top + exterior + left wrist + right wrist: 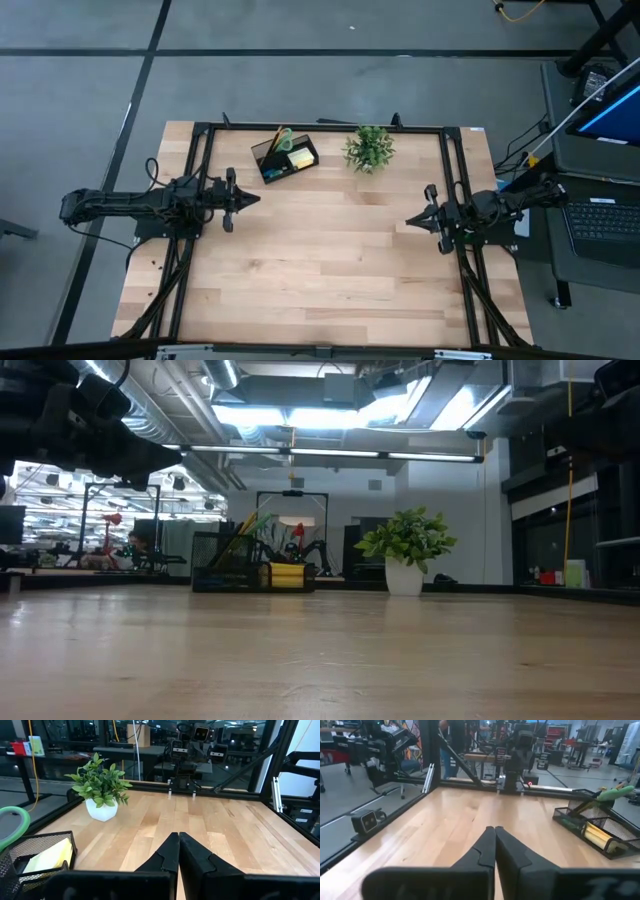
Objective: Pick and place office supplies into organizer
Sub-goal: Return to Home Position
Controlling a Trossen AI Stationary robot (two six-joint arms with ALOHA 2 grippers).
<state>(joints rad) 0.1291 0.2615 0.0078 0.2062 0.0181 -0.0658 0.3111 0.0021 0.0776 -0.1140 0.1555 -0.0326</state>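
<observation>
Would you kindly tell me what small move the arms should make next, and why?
Probably none beyond holding at rest. The left gripper and right gripper sit shut and empty at opposite sides of the table. The scissors and sticky notes already stand in the organizer, and I see no loose supplies.

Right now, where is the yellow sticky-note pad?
High view: yellow sticky-note pad sits inside the black mesh organizer, left of the green potted plant.
</observation>
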